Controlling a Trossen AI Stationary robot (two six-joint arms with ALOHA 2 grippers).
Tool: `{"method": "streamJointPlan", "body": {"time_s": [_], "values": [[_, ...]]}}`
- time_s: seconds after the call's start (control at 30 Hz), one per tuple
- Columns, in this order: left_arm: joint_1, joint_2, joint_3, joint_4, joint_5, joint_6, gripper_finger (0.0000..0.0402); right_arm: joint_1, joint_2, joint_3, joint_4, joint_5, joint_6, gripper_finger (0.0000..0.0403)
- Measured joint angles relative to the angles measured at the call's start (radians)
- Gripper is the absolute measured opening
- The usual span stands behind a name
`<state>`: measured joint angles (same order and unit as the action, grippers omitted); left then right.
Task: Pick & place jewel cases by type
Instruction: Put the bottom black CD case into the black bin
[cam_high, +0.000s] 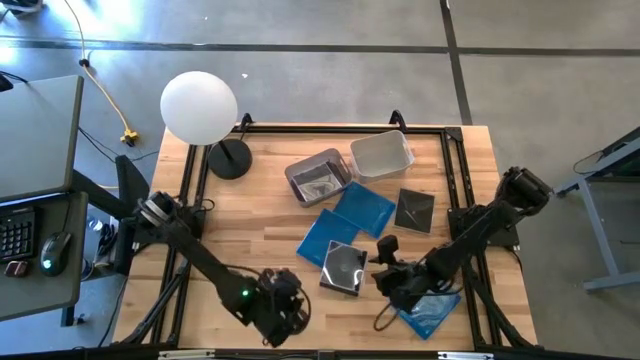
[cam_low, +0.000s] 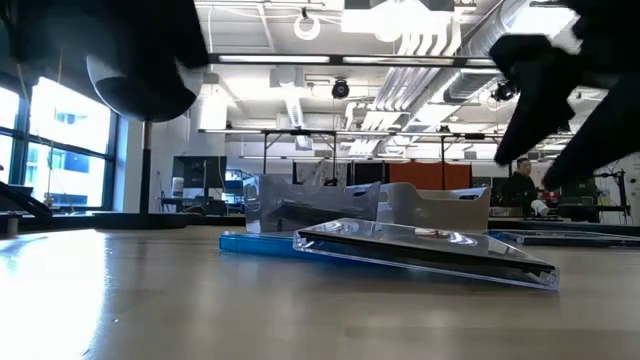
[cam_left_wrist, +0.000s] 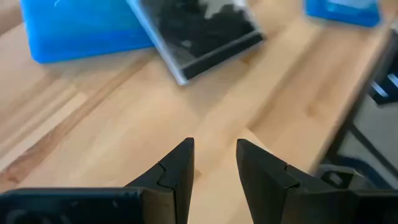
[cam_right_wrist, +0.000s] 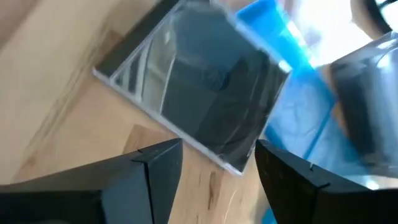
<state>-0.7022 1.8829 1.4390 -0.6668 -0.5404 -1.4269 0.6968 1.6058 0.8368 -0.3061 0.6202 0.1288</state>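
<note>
Several jewel cases lie on the wooden table. Two blue ones (cam_high: 362, 208) (cam_high: 325, 240) overlap in the middle, and a third blue one (cam_high: 435, 312) lies near the front right, partly under my right arm. One black case (cam_high: 415, 210) lies flat. Another black case (cam_high: 345, 268) rests tilted, one edge on the blue case (cam_low: 255, 243). My right gripper (cam_high: 385, 272) hangs open just right of this tilted case (cam_right_wrist: 199, 106), above its near corner. My left gripper (cam_high: 288, 308) is open over bare wood near the front edge (cam_left_wrist: 214, 146).
A grey tub (cam_high: 318, 178) and a clear tub (cam_high: 382, 155) stand at the back of the table. A lamp with a white globe (cam_high: 200, 105) and a black base (cam_high: 230, 160) stands at the back left. Bare wood shows at the left and front left.
</note>
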Motion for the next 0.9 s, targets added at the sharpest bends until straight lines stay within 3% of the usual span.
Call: {"method": "streamJointPlan", "body": {"time_s": [0.17,0.47,0.7,0.9], "values": [[0.058,0.019,-0.091,0.134,0.014,-0.035,0.0117,-0.031,0.009,-0.002,-0.024,-0.103,-0.013,0.0197],[0.233,0.02,-0.171,0.399,0.22,0.182,0.0117,-0.037,0.044,0.0,-0.026,-0.086,-0.036,0.0197],[0.285,0.02,-0.193,0.389,0.32,0.185,0.0117,-0.05,0.115,0.0,-0.014,-0.063,-0.128,0.0197],[0.283,0.02,-0.194,0.379,0.307,0.142,0.0117,-0.072,0.129,0.0,-0.004,-0.055,-0.161,0.0197]]}}
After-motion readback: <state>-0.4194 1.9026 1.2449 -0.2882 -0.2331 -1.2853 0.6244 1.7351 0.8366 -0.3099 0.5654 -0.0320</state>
